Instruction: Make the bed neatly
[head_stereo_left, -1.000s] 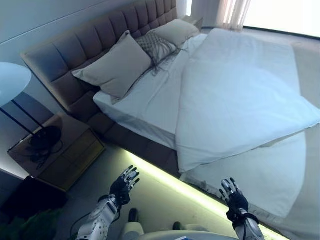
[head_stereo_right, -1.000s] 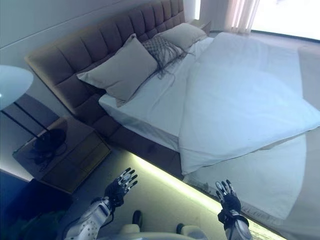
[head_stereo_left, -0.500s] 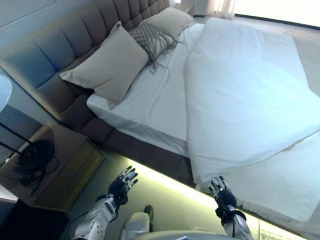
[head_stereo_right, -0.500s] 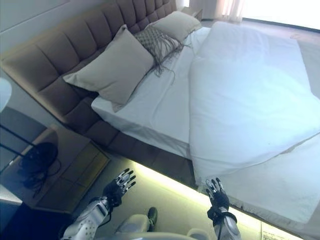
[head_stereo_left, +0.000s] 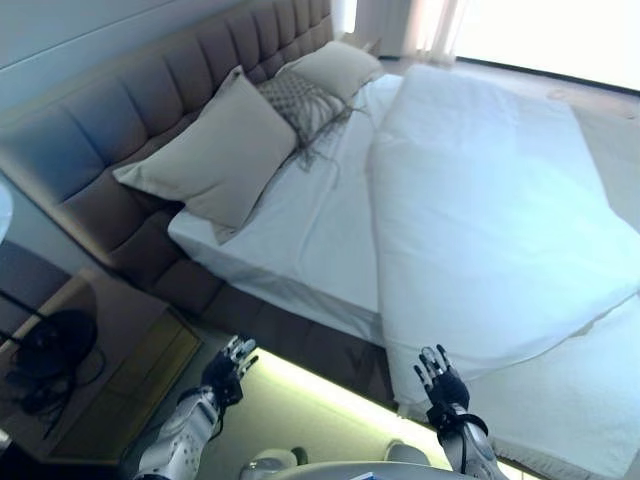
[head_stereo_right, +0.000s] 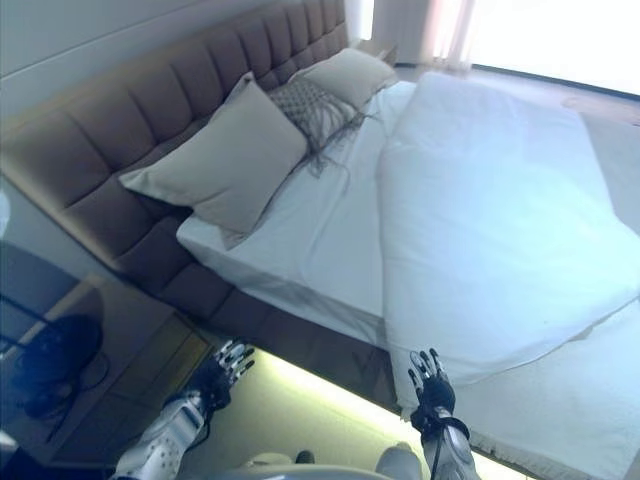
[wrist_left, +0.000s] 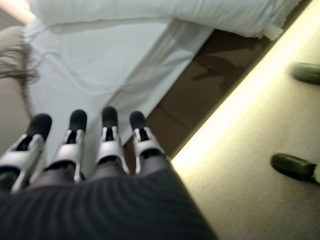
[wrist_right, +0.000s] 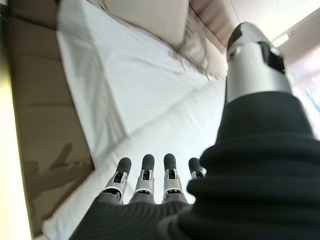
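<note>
A bed with a white sheet (head_stereo_left: 300, 215) and a tufted brown headboard (head_stereo_left: 120, 130) fills the view. A white duvet (head_stereo_left: 490, 200) lies askew over the far half, its near corner (head_stereo_left: 420, 370) hanging at the bed's side. Two beige pillows (head_stereo_left: 215, 155) (head_stereo_left: 335, 65) and a fringed grey cushion (head_stereo_left: 295, 100) lean at the headboard. My left hand (head_stereo_left: 225, 372) is open, low beside the bed frame. My right hand (head_stereo_left: 440, 385) is open too, just above the duvet's near corner, touching nothing.
A wooden nightstand (head_stereo_left: 110, 370) with a dark object (head_stereo_left: 45, 345) on it stands at the left by the headboard. A lit yellow strip (head_stereo_left: 320, 385) runs along the bed's base. Bright curtains (head_stereo_left: 430, 25) hang at the far end.
The camera has shifted and the bed sits closer. My left hand has shifted. My right hand stays raised over the duvet's corner.
</note>
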